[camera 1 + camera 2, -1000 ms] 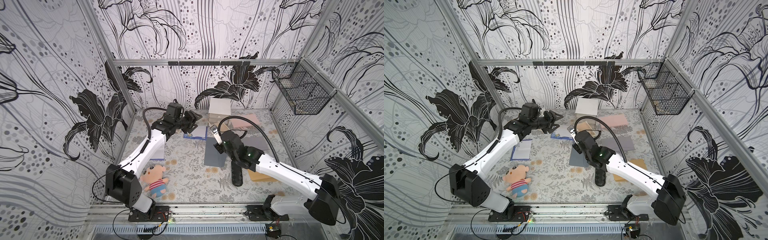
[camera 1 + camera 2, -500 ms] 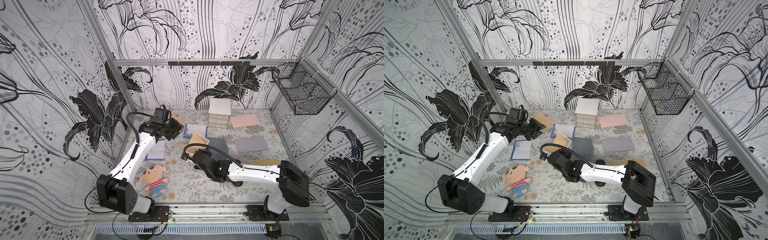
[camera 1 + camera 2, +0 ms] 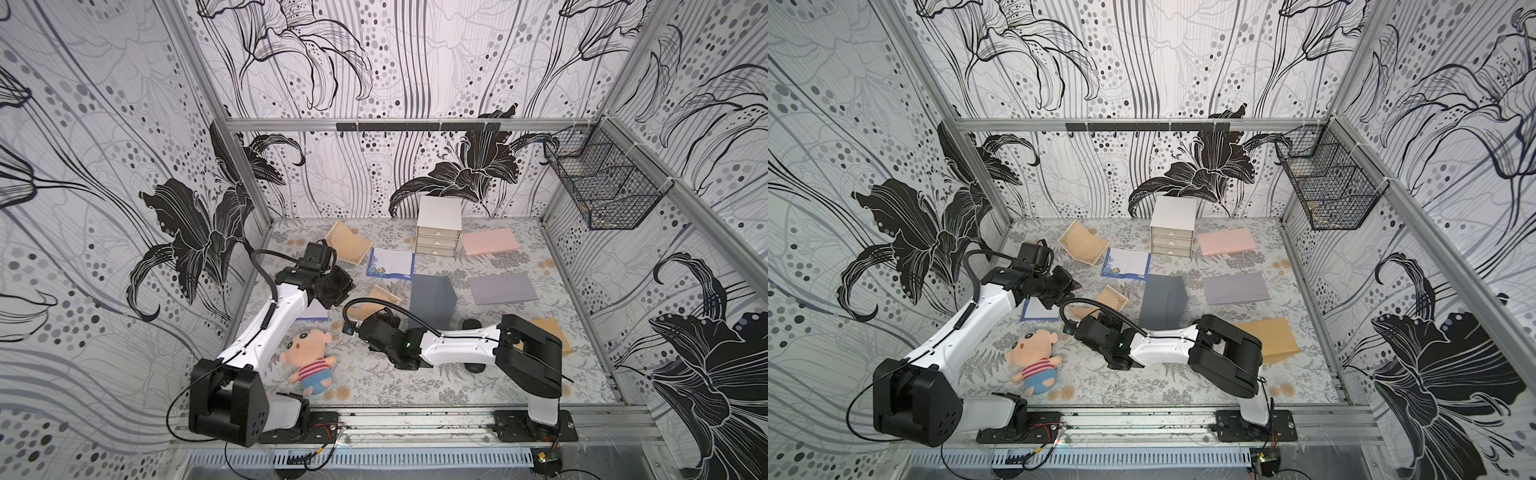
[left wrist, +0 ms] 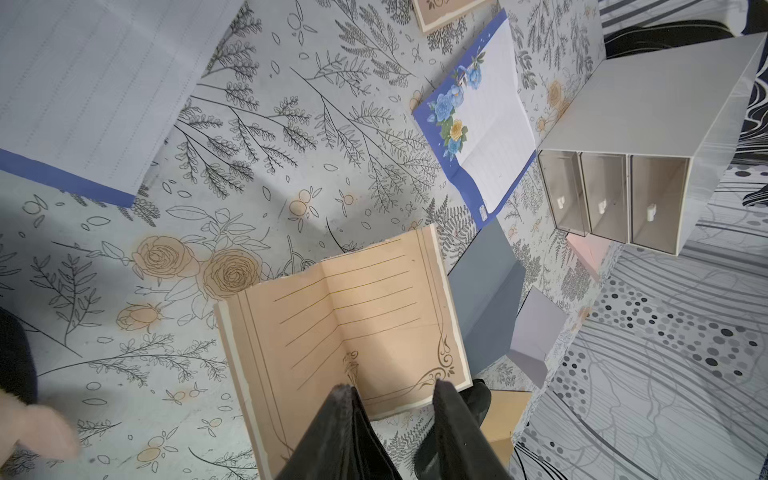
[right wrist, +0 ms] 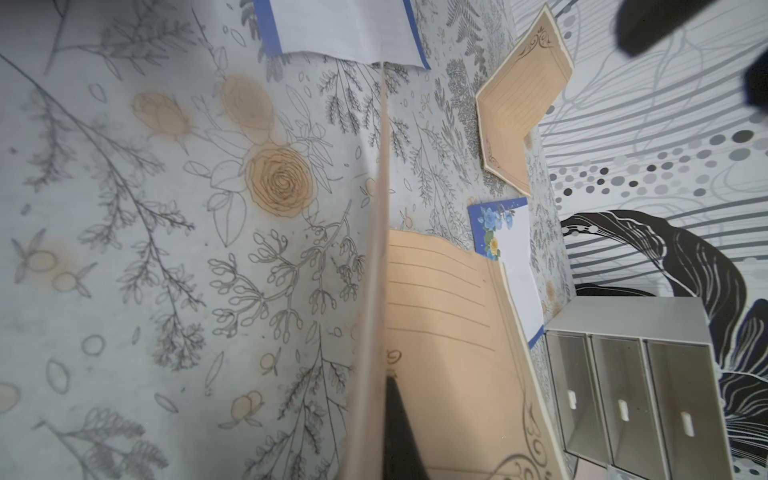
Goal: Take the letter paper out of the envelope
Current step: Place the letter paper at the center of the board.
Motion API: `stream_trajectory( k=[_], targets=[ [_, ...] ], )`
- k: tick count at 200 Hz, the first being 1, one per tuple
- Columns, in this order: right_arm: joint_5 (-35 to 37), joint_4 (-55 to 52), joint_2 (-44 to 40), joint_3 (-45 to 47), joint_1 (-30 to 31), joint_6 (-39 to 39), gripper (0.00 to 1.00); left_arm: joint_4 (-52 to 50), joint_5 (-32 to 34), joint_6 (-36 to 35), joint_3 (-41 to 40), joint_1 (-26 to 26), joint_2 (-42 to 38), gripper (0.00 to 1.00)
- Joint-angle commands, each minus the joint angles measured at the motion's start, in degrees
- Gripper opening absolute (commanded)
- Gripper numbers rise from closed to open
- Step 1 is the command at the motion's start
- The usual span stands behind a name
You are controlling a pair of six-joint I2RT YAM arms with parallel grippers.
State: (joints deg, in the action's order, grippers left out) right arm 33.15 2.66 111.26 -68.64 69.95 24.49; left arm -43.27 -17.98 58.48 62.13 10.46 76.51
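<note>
The right gripper (image 5: 386,382) pinches the folded letter paper (image 4: 345,320) by one edge. Just above the sheet, the left gripper (image 4: 394,386) hangs with jaws narrowly apart, apparently empty. With so thin a pinch, a crooked left-hand grab could crease the sheet or tug it free.

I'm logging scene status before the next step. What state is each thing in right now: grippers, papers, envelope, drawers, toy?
right gripper: shut on the tan letter paper.
left gripper: open, holding nothing.
tan letter paper: half unfolded along its crease.
dark grey envelope: lying flat, no paper showing.
blue floral paper: unfolded, flat.
drawer unit: all three drawers shut.
plush doll: lying face up.
</note>
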Motion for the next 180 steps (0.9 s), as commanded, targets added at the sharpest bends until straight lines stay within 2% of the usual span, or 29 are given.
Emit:
stream_trajectory(
  k=[1, 27, 64, 85, 106, 180],
  targets=[
    [-2.83, -3.56, 2.03, -2.63, 0.34, -4.83, 0.00, 3.23, 1.76, -2.43, -2.72, -0.71, -1.24, 0.37],
    [-3.86, -8.45, 4.94, -5.13, 0.38, -8.05, 0.00, 7.66, 0.40, -1.44, -6.17, -1.86, -2.68, 0.37],
    [-6.20, -13.33, 6.98, -7.70, 0.45, -10.79, 0.00, 7.27, 0.17, -2.14, -7.43, -1.96, -2.35, 0.35],
    [-7.41, -15.02, 7.46, -8.22, 0.52, -11.31, 0.04, 7.10, 0.22, -2.14, -8.32, -2.03, -2.56, 0.34],
    [-8.89, -16.76, 8.29, -9.01, 0.48, -11.31, 0.02, 6.38, -0.04, -2.49, -8.48, -2.13, -1.63, 0.34],
    [-24.41, -33.11, 12.53, -19.47, -0.91, -11.86, 0.00, 2.79, 2.64, -4.67, -6.34, -2.31, -2.56, 0.32]
  ],
)
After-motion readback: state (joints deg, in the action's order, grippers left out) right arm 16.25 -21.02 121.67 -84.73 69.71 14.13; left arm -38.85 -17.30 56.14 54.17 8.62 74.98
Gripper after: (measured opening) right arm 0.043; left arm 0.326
